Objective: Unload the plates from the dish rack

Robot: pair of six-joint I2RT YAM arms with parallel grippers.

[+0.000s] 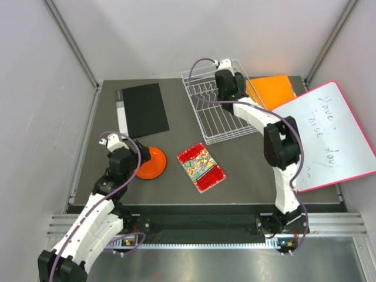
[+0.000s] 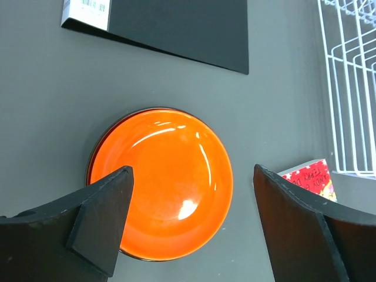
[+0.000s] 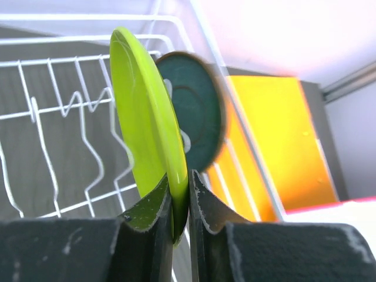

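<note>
While right fingers (image 3: 165,200) pinch lime plate (image 3: 144,106), orange plate (image 2: 161,182) lies flat

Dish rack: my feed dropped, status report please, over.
Right end effector shut on lime green plate, upright at dish rack. Left end effector open over orange plate. Dark teal plate close behind lime one.

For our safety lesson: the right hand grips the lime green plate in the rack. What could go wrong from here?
The right hand pinches the lime green plate only at its rim, so it may pivot or slip on lifting. The dark teal plate stands close behind and could be knocked.
</note>
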